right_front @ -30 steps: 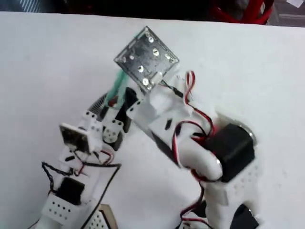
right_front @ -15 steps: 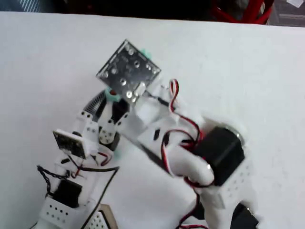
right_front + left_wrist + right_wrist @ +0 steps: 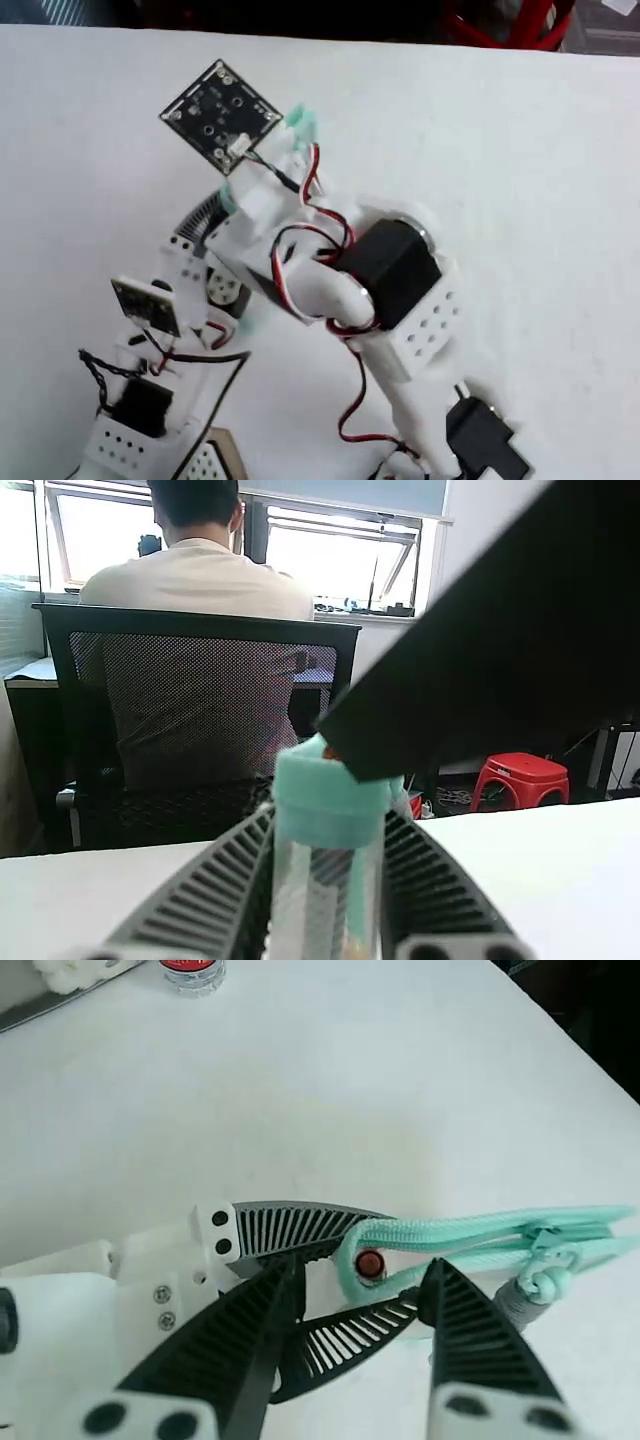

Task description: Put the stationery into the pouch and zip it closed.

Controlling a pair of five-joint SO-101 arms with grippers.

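Two grippers attend the mint-green fabric pouch (image 3: 470, 1232) at the white worktop (image 3: 500, 150): the left gripper (image 3: 327, 830) is clamped on one end, we judge to brace it, while the right gripper (image 3: 362, 1268) hangs wide open and empty by that end, near the knotted zip pull (image 3: 540, 1282).

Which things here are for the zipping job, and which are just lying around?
For the job: teal pouch, its zip pull, left pincer gripping the pouch, right pincer open beside it.
Just lying about: red-labelled jar, red stool, office chair.
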